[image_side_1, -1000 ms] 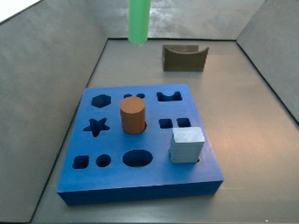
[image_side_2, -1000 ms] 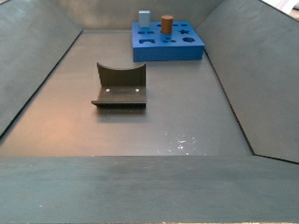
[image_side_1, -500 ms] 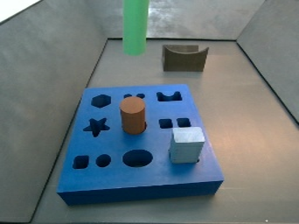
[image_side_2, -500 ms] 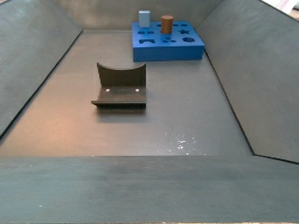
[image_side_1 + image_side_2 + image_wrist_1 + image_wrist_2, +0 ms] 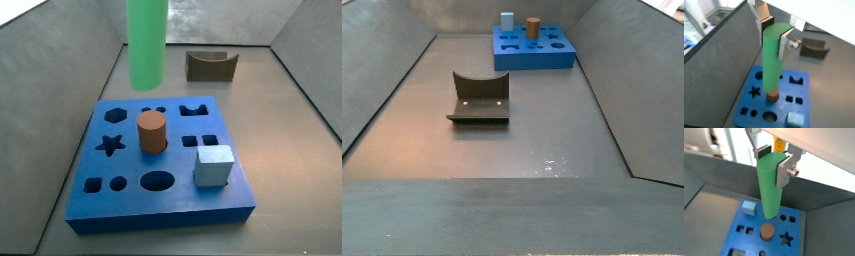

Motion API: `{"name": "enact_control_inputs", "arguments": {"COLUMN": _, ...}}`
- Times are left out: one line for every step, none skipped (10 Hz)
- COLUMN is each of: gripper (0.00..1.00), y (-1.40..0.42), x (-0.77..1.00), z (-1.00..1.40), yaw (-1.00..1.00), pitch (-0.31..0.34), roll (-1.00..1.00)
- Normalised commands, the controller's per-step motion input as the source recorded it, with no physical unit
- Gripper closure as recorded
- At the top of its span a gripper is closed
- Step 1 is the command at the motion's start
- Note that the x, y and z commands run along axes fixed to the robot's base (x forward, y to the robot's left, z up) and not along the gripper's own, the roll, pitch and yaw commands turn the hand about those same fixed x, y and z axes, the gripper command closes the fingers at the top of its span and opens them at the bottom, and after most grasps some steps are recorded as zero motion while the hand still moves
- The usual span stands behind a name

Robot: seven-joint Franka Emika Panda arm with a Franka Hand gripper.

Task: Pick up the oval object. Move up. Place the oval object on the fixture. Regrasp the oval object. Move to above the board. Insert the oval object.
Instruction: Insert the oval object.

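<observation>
My gripper (image 5: pixel 775 31) is shut on the top of the oval object (image 5: pixel 771 65), a bright green peg that hangs upright from the fingers; both show again in a wrist view (image 5: pixel 771 163). The peg (image 5: pixel 146 42) hangs above the far edge of the blue board (image 5: pixel 160 205), its lower end over the holes there. The gripper itself is out of frame in both side views. The dark fixture (image 5: pixel 210 66) stands empty beyond the board, and it is also in a side view (image 5: pixel 478 99). The peg does not show in that side view.
A brown-orange cylinder (image 5: pixel 151 132) and a pale grey-blue cube (image 5: pixel 214 165) stand in the board (image 5: pixel 536 50). Grey walls (image 5: pixel 60 100) enclose the floor on each side. Bare floor lies between fixture and board.
The green peg has moved nearer the board and lower in the side view, from beside the fixture to over the board's far edge. The fixture and board have not moved.
</observation>
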Motion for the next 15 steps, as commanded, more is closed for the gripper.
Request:
{"name": "enact_control_inputs", "arguments": {"gripper": 1.00, "y": -0.32, "x": 0.00, "z": -0.19, "yaw": -0.89, "pitch": 0.000, "roll": 0.00}}
{"name": "enact_control_inputs", "arguments": {"gripper": 1.00, "y": -0.29, "x": 0.00, "z": -0.20, "yaw": -0.90, "pitch": 0.000, "roll": 0.00}}
{"name": "enact_control_inputs", "arguments": {"gripper": 1.00, "y": -0.29, "x": 0.00, "z": -0.21, "yaw": -0.90, "pitch": 0.000, "roll": 0.00}}
{"name": "enact_control_inputs", "arguments": {"gripper": 1.00, "y": -0.27, "x": 0.00, "z": -0.27, "yaw": -0.91, "pitch": 0.000, "roll": 0.00}}
{"name": "enact_control_inputs", "arguments": {"gripper": 1.00, "y": -0.25, "x": 0.00, "z": -0.30, "yaw": -0.93, "pitch": 0.000, "roll": 0.00}}
{"name": "enact_control_inputs", "arguments": {"gripper": 1.00, "y": -0.20, "x": 0.00, "z": -0.31, "yaw": -0.96, "pitch": 0.000, "roll": 0.00}}
{"name": "enact_control_inputs", "arguments": {"gripper": 1.00, "y": -0.17, "x": 0.00, "z": -0.31, "yaw": -0.97, "pitch": 0.000, "roll": 0.00}}
{"name": "enact_control_inputs", "arguments": {"gripper": 1.00, "y": -0.15, "x": 0.00, "z": -0.26, "yaw": -0.98, "pitch": 0.000, "roll": 0.00}}
{"name": "enact_control_inputs", "arguments": {"gripper": 1.00, "y": -0.13, "x": 0.00, "z": -0.27, "yaw": -0.99, "pitch": 0.000, "roll": -0.01}}
{"name": "enact_control_inputs", "arguments": {"gripper": 1.00, "y": -0.07, "x": 0.00, "z": -0.31, "yaw": -1.00, "pitch": 0.000, "roll": -0.01}}
{"name": "enact_control_inputs", "arguments": {"gripper": 1.00, "y": -0.06, "x": 0.00, "z": -0.31, "yaw": -1.00, "pitch": 0.000, "roll": -0.01}}
{"name": "enact_control_inputs", "arguments": {"gripper": 1.00, "y": -0.06, "x": 0.00, "z": -0.31, "yaw": -1.00, "pitch": 0.000, "roll": -0.01}}
{"name": "enact_control_inputs", "arguments": {"gripper": 1.00, "y": -0.06, "x": 0.00, "z": -0.25, "yaw": -1.00, "pitch": 0.000, "roll": -0.03}}
{"name": "enact_control_inputs", "arguments": {"gripper": 1.00, "y": -0.06, "x": 0.02, "z": -0.23, "yaw": -1.00, "pitch": 0.000, "roll": -0.04}}
{"name": "enact_control_inputs", "arguments": {"gripper": 1.00, "y": -0.03, "x": 0.16, "z": -0.24, "yaw": -0.91, "pitch": 0.000, "roll": -0.04}}
